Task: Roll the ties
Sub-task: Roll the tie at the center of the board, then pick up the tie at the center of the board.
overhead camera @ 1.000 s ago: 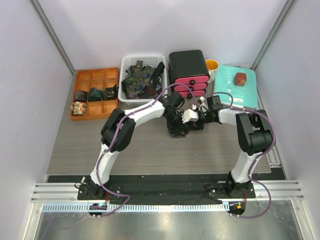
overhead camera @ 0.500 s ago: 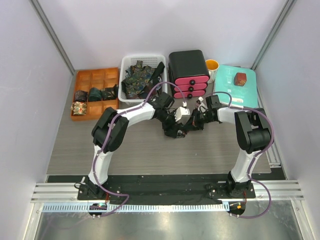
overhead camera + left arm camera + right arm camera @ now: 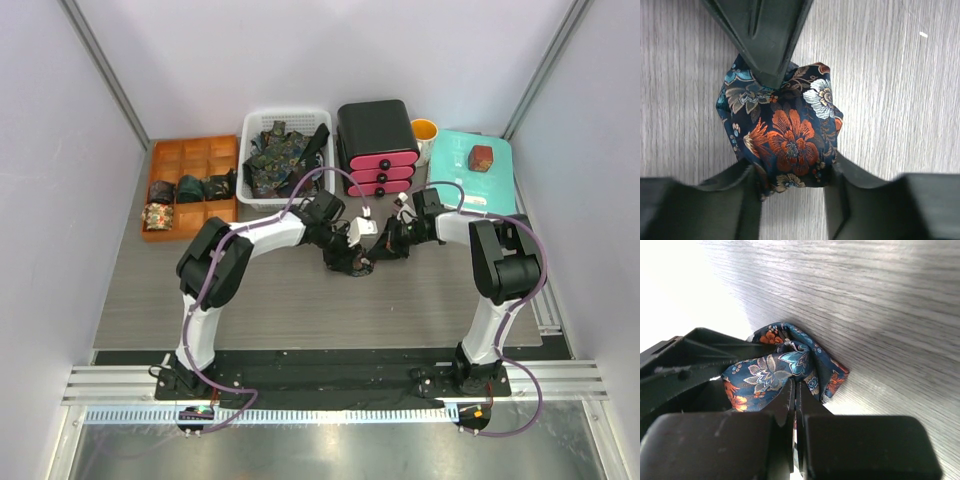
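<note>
The rolled tie point(image 3: 787, 142), lying on the desk point(image 3: 900, 90) between both arms, is clasped at its near sides by the half-spread left jaws, its far edge touched by the closed right jaws.

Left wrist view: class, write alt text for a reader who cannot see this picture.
A rolled tie, dark blue with orange and white flowers, sits gripped in the left end effector at the bottom edge. The dark tip of the right end effector points down from the top and touches the roll, on a grey wood-grain table.
</note>
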You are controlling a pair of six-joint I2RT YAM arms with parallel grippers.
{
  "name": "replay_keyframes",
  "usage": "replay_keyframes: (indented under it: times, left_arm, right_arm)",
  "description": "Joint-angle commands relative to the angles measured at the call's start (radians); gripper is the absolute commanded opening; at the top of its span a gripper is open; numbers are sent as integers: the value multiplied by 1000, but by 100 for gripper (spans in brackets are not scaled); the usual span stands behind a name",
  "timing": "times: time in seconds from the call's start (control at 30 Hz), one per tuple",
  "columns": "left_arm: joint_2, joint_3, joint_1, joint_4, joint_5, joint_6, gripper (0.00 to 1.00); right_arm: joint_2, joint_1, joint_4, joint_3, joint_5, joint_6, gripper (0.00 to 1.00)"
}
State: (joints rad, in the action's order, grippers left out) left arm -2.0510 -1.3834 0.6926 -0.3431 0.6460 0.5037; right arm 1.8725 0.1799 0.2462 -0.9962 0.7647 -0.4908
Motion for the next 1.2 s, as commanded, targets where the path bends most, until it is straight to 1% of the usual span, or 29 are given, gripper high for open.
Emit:
replay_keyframes:
  times: [0.0, 0.03, 0.1, 0.13, 0.17, 0.2, 0.23, 0.27, 0.33, 0.37, 0.4, 0.43, 0.53, 0.6, 0.63, 0.7, 0.77, 0.9, 1.0, 1.1, 1.17]
  left_arm:
    - [-52, -109, 13, -109, -89, 12, 28]
    - [-58, -121, 19, -149, -106, 12, 25]
    - [-77, -138, 27, -183, -146, 21, 20]
    - [-81, -141, 34, -209, -160, 25, 19]
    - [-86, -143, 39, -221, -175, 30, 18]
    - [-92, -143, 41, -237, -187, 38, 17]
    - [-95, -141, 44, -247, -198, 44, 17]
    - [-97, -137, 44, -252, -204, 48, 17]
    - [-112, -143, 45, -284, -213, 65, 16]
    - [-115, -146, 44, -286, -218, 70, 16]
    - [-123, -147, 45, -290, -221, 75, 16]
    - [-126, -149, 45, -296, -226, 81, 16]
    - [-144, -167, 45, -312, -230, 87, 16]
    - [-156, -195, 47, -327, -232, 88, 16]
    - [-161, -204, 45, -327, -232, 90, 16]
    - [-167, -212, 47, -332, -232, 90, 15]
    - [-175, -218, 48, -333, -232, 90, 15]
    - [-182, -227, 48, -343, -235, 96, 15]
    - [-184, -227, 48, -346, -238, 99, 15]
    - [-181, -223, 48, -347, -241, 101, 15]
    - [-182, -220, 48, -346, -241, 102, 15]
  right_arm:
    - [27, 1, 59, -13, -123, 63, 1]
    - [24, 1, 67, -18, -117, 63, 2]
    - [7, -5, 79, -33, -110, 60, 14]
    - [-1, -10, 94, -39, -104, 58, 20]
    - [-19, -16, 102, -44, -99, 58, 28]
    - [-27, -26, 114, -54, -96, 57, 34]
    - [-38, -34, 132, -56, -91, 57, 39]
    - [-56, -42, 139, -59, -82, 57, 47]
    - [-73, -56, 154, -59, -68, 52, 54]
    - [-79, -59, 153, -53, -59, 46, 62]
    - [-85, -60, 154, -48, -50, 28, 67]
    - [-87, -60, 150, -47, -44, 21, 69]
    - [-87, -63, 116, -27, -12, -17, 83]
    - [-85, -63, 107, -21, 19, -28, 84]
    - [-87, -63, 88, -18, 27, -43, 90]
    - [-87, -62, 65, -10, 48, -58, 96]
    - [-79, -59, 50, -2, 38, -45, 98]
    - [-55, -48, 24, 16, 4, -8, 98]
    - [-20, -30, 22, 24, -70, 43, 98]
    - [4, -11, 27, 27, -152, 78, 96]
    - [10, 6, 27, 25, -194, 90, 90]
